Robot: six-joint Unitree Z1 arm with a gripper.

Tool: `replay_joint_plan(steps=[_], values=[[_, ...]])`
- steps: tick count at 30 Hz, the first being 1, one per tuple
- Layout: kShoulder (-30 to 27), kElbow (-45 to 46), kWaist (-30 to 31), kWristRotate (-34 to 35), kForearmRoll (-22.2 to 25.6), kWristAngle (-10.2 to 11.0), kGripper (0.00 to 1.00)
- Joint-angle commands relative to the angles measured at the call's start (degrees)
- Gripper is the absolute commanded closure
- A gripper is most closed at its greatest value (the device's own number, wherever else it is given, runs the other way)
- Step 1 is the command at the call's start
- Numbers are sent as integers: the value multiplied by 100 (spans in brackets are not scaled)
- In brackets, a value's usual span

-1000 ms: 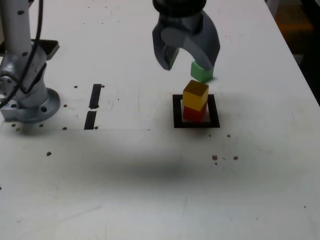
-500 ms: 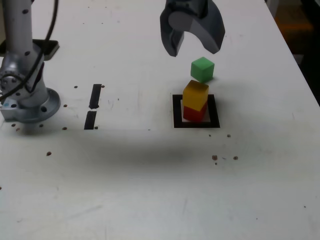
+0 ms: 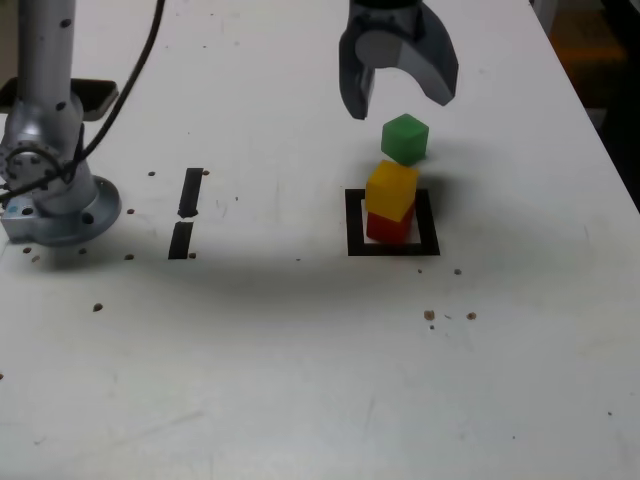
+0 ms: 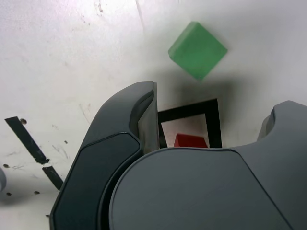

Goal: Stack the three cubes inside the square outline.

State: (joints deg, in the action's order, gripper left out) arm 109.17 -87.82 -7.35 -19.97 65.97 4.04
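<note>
Picking up the green cube is judged the step in hand, since it lies on the white table just behind the square outline, outside it, while the yellow cube already sits on the red cube inside the outline. The yellow cube is seen slightly twisted and offset on the red one, so a soft, centred placement would be needed or the stack could be toppled. The green cube appears rotated in the wrist view, corner toward the camera, so the jaws should probably be squared to two flat faces before closing, and the descent kept clear of the stack right beside it. The gripper is held in the air above and slightly behind the green cube, pointing downward, jaws spread wide and nothing between them. No contact with any cube is seen. In the wrist view the outline and a bit of the red cube are visible between the finger bodies. The arm's base is seen at the exterior view's left, near two black strips.
</note>
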Motion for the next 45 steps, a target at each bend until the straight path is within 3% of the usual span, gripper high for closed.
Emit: replay_joint_plan(steps=[1,14,34,37,45], values=[[109,50,-120,-7,-62,-82,12],[634,61,-547,-7,-243,-182,11],[1206,-278,-820,-69,-529,-117,12],[1277,-287,-871,-116,-538,-125,15],[1389,-267,-915,-130,-569,-218,43]])
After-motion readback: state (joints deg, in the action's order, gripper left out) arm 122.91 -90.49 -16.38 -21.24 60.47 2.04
